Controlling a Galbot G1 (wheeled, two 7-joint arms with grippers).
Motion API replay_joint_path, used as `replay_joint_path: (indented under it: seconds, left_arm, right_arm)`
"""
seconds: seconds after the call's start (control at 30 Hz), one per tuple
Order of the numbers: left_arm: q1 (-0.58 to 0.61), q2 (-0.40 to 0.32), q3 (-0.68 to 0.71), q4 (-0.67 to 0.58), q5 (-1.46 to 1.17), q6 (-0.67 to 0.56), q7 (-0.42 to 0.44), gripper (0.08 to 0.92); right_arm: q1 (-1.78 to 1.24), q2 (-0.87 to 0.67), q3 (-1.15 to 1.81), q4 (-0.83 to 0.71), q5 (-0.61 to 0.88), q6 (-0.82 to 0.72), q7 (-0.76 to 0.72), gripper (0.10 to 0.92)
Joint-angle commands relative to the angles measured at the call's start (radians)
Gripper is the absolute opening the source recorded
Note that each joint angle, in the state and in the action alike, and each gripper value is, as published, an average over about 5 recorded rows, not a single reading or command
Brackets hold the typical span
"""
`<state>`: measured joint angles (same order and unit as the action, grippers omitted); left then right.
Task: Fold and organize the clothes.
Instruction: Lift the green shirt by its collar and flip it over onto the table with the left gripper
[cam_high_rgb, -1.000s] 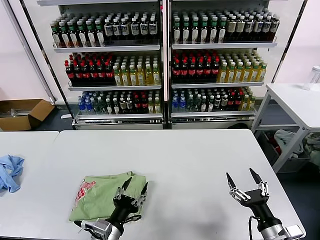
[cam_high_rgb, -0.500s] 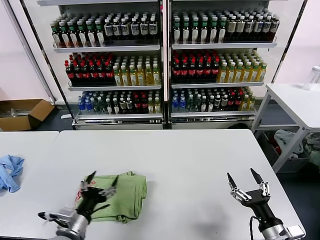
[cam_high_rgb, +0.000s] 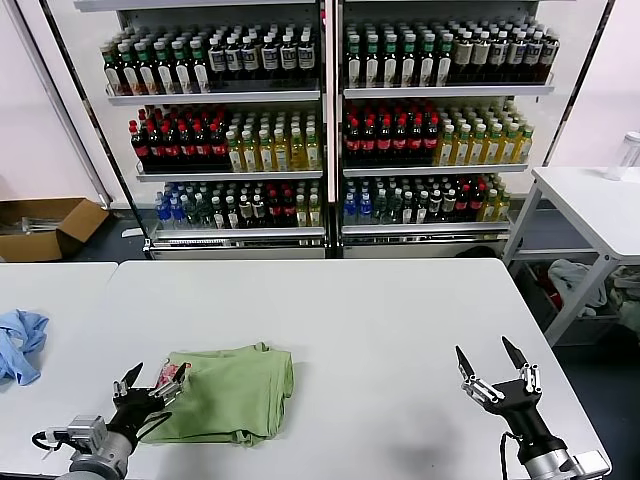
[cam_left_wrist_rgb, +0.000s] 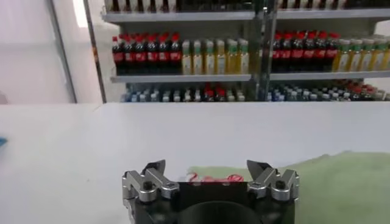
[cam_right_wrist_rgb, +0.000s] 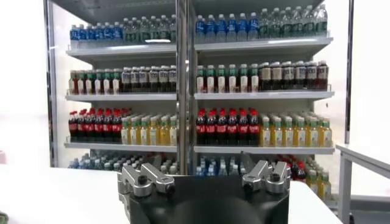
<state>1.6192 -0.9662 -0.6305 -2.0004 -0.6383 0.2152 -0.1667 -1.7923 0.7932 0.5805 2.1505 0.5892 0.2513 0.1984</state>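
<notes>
The light green polo shirt (cam_high_rgb: 232, 392) lies folded on the white table (cam_high_rgb: 380, 330) near the front left, a bit of its red-and-white graphic (cam_high_rgb: 170, 375) showing at its left edge. My left gripper (cam_high_rgb: 152, 382) is open and empty, just left of the shirt at that edge. In the left wrist view the gripper (cam_left_wrist_rgb: 210, 169) hangs over the table with the shirt (cam_left_wrist_rgb: 341, 182) just ahead and to one side. My right gripper (cam_high_rgb: 492, 361) is open and empty, held above the table's front right; in its own wrist view (cam_right_wrist_rgb: 204, 172) it faces the shelves.
A light blue cloth (cam_high_rgb: 20, 343) lies at the far left on the neighbouring table. Drink coolers (cam_high_rgb: 325, 130) full of bottles stand behind the table. A cardboard box (cam_high_rgb: 45, 225) sits on the floor at left, and a second white table (cam_high_rgb: 590, 205) stands at right.
My left gripper has moved left across the shirt, from its right part to its left edge, staying open. The shirt now lies flatter. The right arm has not moved.
</notes>
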Motion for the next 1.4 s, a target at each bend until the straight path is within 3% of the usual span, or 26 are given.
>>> replay_joint_path:
  seconds: [0.03,0.67,1.0,1.4]
  left_arm:
    - [0.028,-0.023,-0.039,0.053,-0.044,-0.002,0.02,0.823]
    - [0.028,-0.056,-0.016,0.067,-0.14,0.015,0.057,0.811]
    - [0.031,-0.063,0.004,0.064,-0.108,-0.037,0.069,0.55]
    - [0.045,-0.016,-0.023,0.037,-0.032,-0.141,0.041,0.204]
  right_arm:
    - [0.001,0.0,0.0,-0.002,0.0,0.003,0.0,0.823]
    - [-0.008,0.001,0.003,-0.007,-0.005,0.014,-0.001,0.823]
    - [-0.004,0.001,0.002,-0.008,-0.006,0.017,0.0,0.823]
    - [0.002,0.004,0.0,-0.002,-0.008,0.013,0.002,0.823]
